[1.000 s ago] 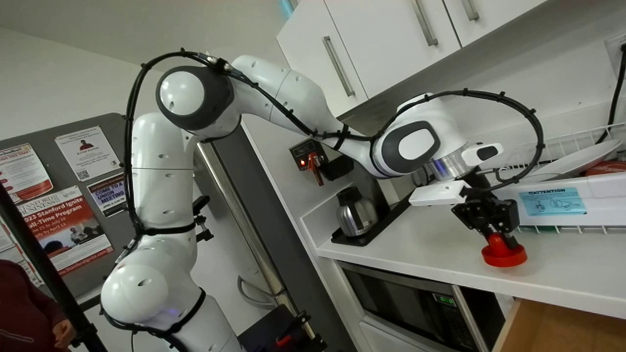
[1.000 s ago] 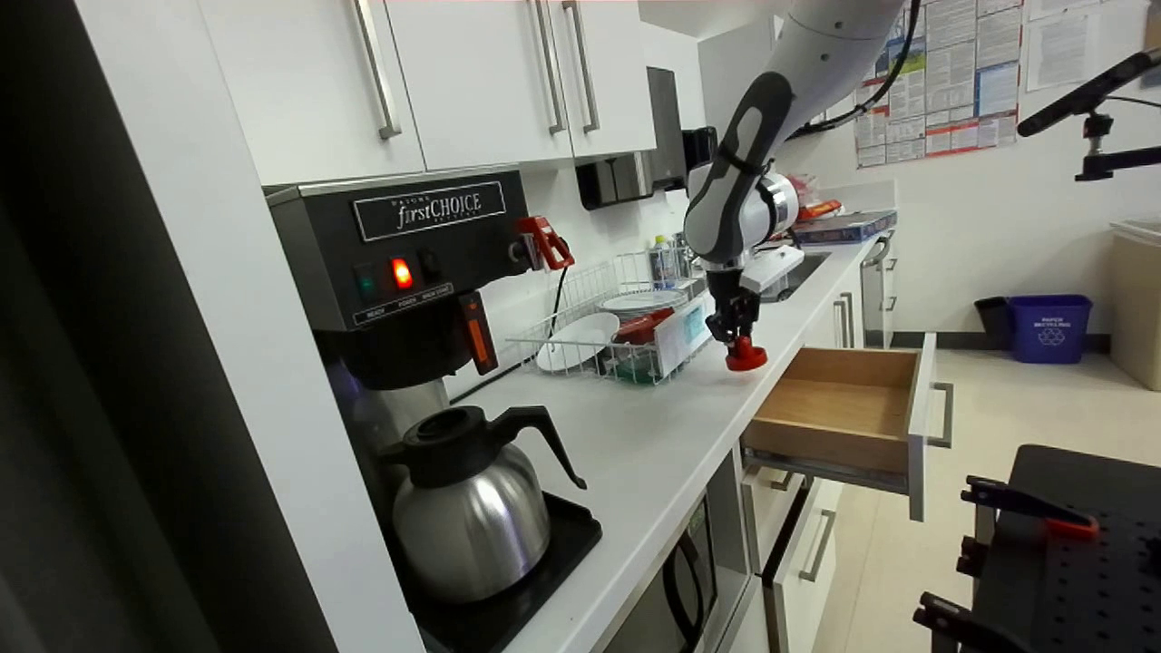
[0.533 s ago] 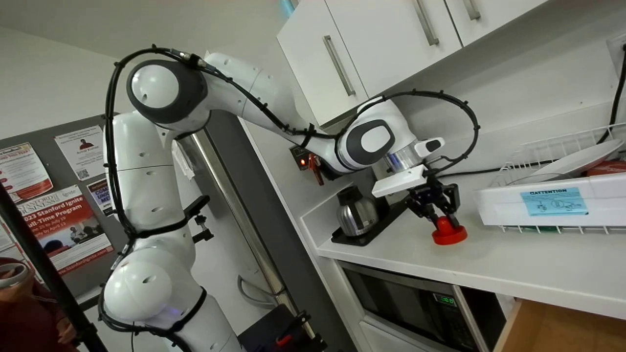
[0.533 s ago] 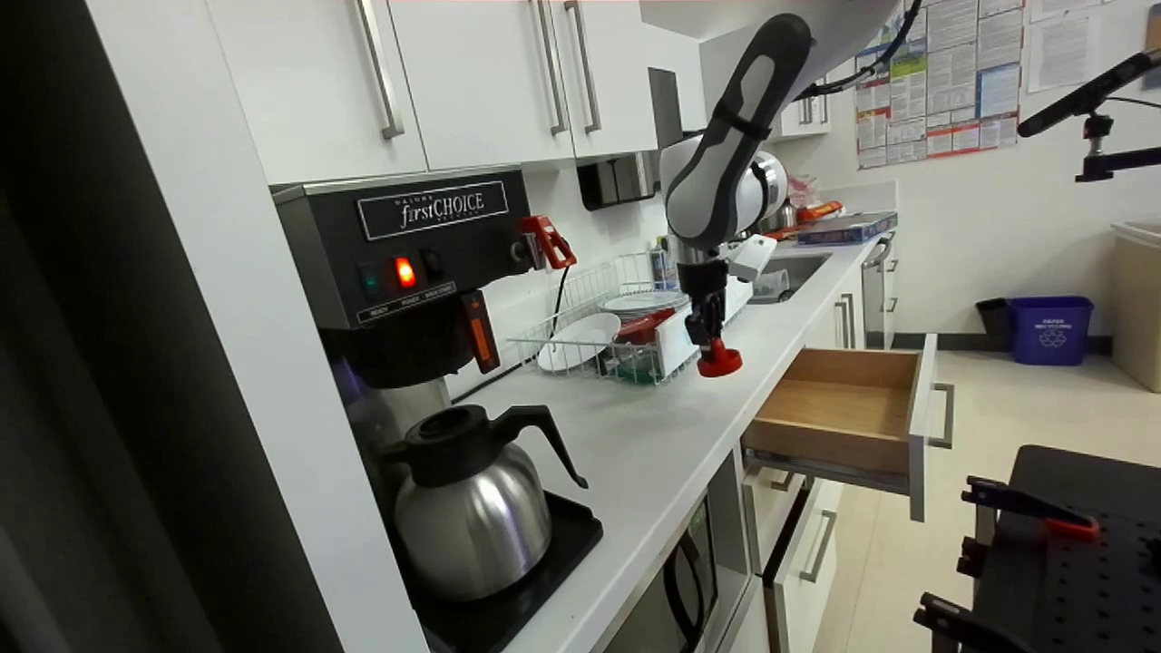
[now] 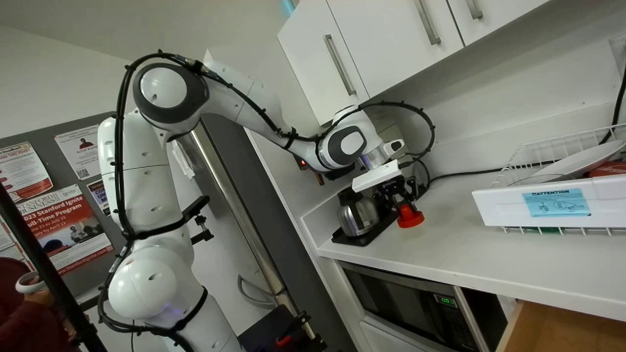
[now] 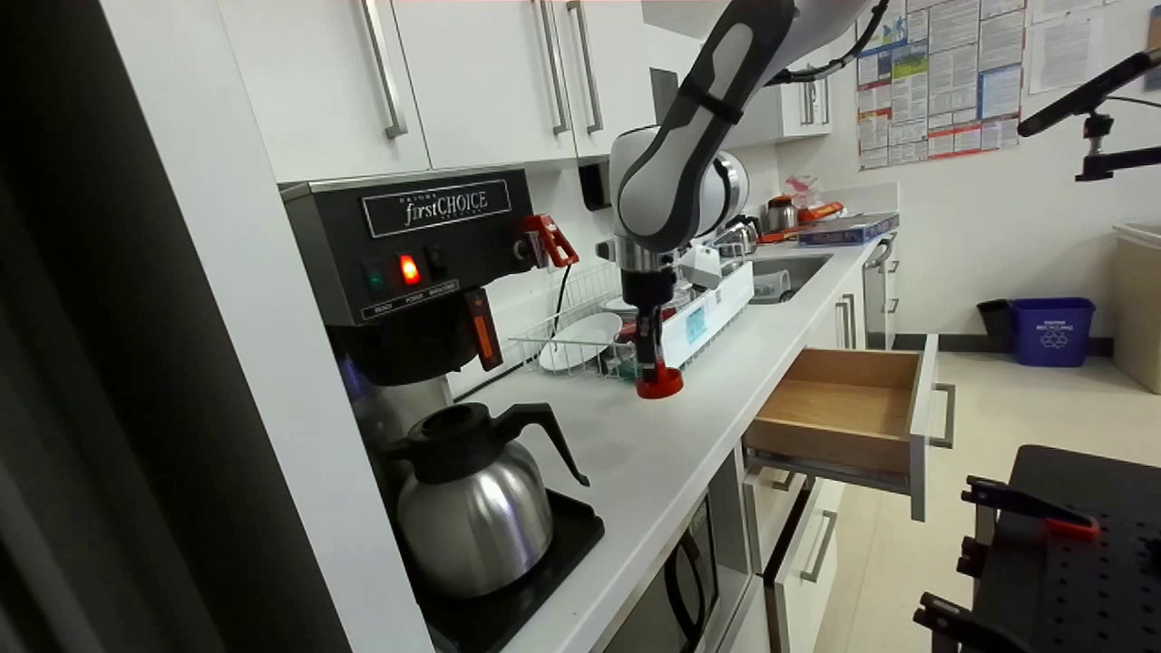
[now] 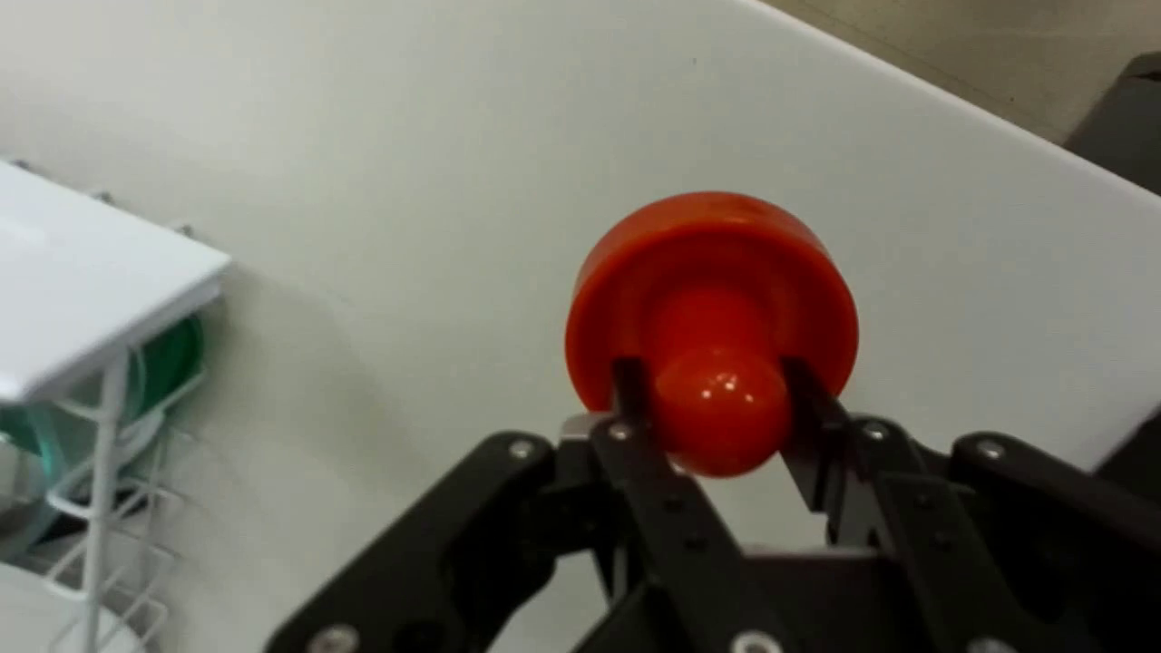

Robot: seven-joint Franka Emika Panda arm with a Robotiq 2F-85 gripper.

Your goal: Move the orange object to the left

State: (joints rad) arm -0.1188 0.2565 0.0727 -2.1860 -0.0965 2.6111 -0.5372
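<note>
Orange object (image 7: 712, 313) clasped in hand (image 7: 717, 385) — pickup done. Hangs, seemingly, just above worktop (image 5: 474, 254), between dish rack (image 5: 506, 210) and coffee pot (image 6: 476, 521). Probably to do: any remaining leftward carry, then lowering and letting go — release not yet made.

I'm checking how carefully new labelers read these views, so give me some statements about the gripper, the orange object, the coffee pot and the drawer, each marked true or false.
1. The gripper holds the orange object by its narrow knob. True.
2. The orange object's wide end is above its knob. False: the knob is on top.
3. The coffee pot stands upright on a black tray. True.
4. The coffee pot's handle is bright red. False: it is black.
5. A wooden drawer stands pulled out below the counter. True.
</note>
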